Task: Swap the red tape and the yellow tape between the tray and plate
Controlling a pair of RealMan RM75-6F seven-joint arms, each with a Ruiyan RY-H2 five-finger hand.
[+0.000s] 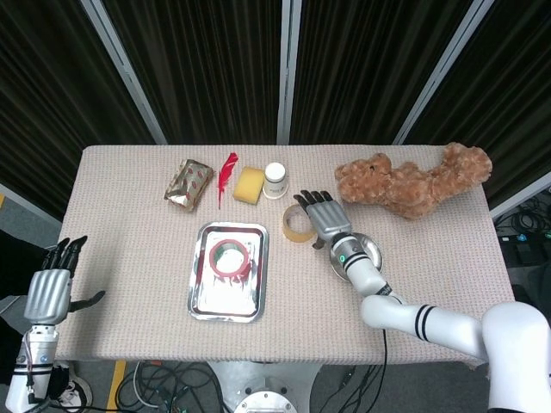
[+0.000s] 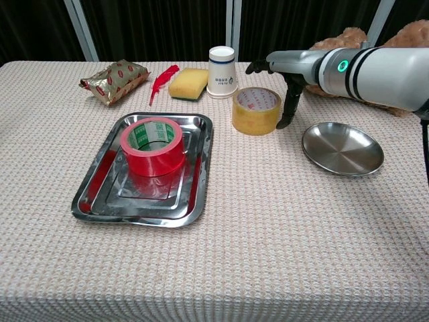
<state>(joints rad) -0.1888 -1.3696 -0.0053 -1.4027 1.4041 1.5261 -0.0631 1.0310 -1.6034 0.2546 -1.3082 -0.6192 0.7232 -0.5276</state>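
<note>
- Red tape [image 2: 153, 145]: a wide roll with a green-and-white printed core, lying flat with its hole facing up, in the upper middle of the tray.
- Tray [image 2: 97, 201]: a shiny rectangular metal tray with a stepped floor and raised rim, resting on the tabletop left of centre.
- Yellow tape [image 2: 256, 110]: a translucent yellowish roll with red print on its inner core, lying flat on the tabletop between tray and plate, inside neither.
- Plate [image 2: 343, 149]: a round, shallow metal dish, holding nothing, to the right of the yellow tape and slightly nearer the front edge.
</note>
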